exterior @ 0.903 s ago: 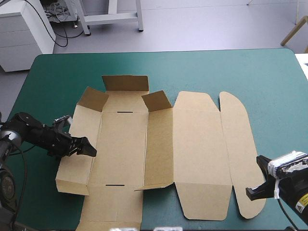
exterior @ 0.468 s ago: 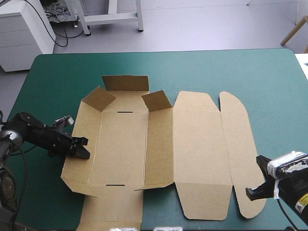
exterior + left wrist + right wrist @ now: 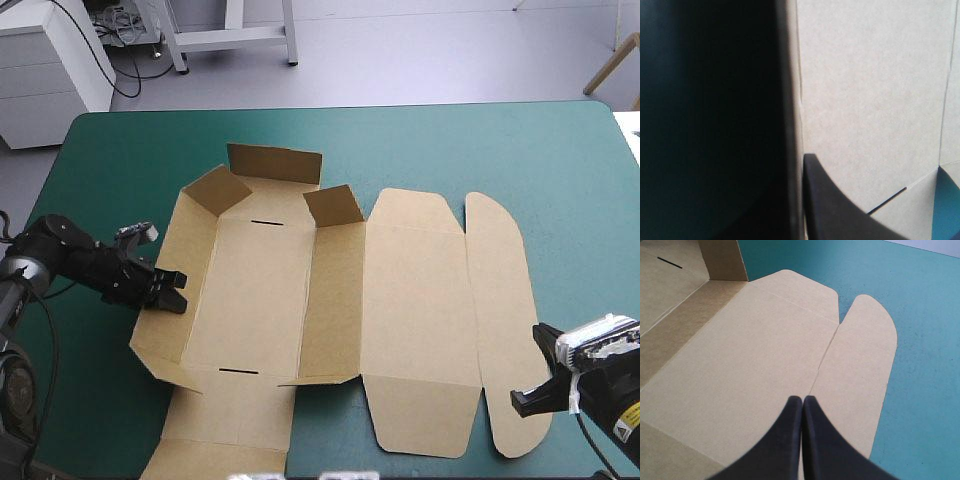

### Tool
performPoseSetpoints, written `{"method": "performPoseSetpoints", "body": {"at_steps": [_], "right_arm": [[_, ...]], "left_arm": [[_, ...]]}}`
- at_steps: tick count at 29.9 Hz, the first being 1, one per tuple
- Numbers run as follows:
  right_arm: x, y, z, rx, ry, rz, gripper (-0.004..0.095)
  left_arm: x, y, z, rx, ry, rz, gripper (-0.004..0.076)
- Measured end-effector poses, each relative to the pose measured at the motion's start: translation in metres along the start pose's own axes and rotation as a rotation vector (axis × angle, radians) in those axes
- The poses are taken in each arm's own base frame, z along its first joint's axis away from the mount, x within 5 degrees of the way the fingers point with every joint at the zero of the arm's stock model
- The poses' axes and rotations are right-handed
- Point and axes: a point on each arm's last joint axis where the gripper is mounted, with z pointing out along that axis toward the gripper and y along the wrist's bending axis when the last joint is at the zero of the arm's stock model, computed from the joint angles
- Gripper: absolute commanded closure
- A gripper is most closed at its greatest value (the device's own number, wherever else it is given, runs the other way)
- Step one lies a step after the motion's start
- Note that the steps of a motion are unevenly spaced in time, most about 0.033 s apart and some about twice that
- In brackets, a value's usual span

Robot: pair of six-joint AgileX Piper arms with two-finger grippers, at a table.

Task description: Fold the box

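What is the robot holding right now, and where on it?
The left gripper grips the brown box by the edge of its raised left wall. The right gripper is shut on nothing.

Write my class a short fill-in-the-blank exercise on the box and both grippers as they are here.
1. The box lies on a table whose cover is ____.
2. The left gripper is shut on a raised wall of the ____.
3. The right gripper is ____, holding nothing.
4. The lid's rounded flap lies ____ on the table.
Missing words: teal-green; box; shut; flat.
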Motion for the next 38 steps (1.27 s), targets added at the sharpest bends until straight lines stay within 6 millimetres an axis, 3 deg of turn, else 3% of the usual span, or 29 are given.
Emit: {"method": "performPoseSetpoints", "body": {"at_steps": [7, 12, 19, 22, 29, 38], "right_arm": [[0.0, 0.0, 0.0, 0.0, 0.001, 0.0, 0.0927], [0.0, 0.0, 0.0, -0.002, 0.002, 0.002, 0.0927], [0.0, 0.003, 0.0, -0.028, 0.004, 0.027, 0.0927], [0.0, 0.004, 0.0, -0.039, 0.004, 0.038, 0.0927], [0.0, 0.004, 0.0, -0.048, 0.005, 0.047, 0.0927], [0.0, 0.005, 0.0, -0.05, 0.005, 0.049, 0.0927]], "left_arm": [[-0.038, -0.062, -0.02, -0.137, -0.033, 0.259, 0.0734], [-0.065, -0.112, -0.049, -0.273, -0.124, 0.461, 0.0734], [-0.087, -0.155, -0.068, -0.476, -0.19, 0.694, 0.0734], [-0.091, -0.169, -0.061, -0.525, -0.173, 0.797, 0.0734], [-0.095, -0.191, -0.023, -0.664, -0.054, 1.002, 0.0734], [-0.083, -0.234, 0.0, -0.774, -0.062, 1.233, 0.0734]]}}
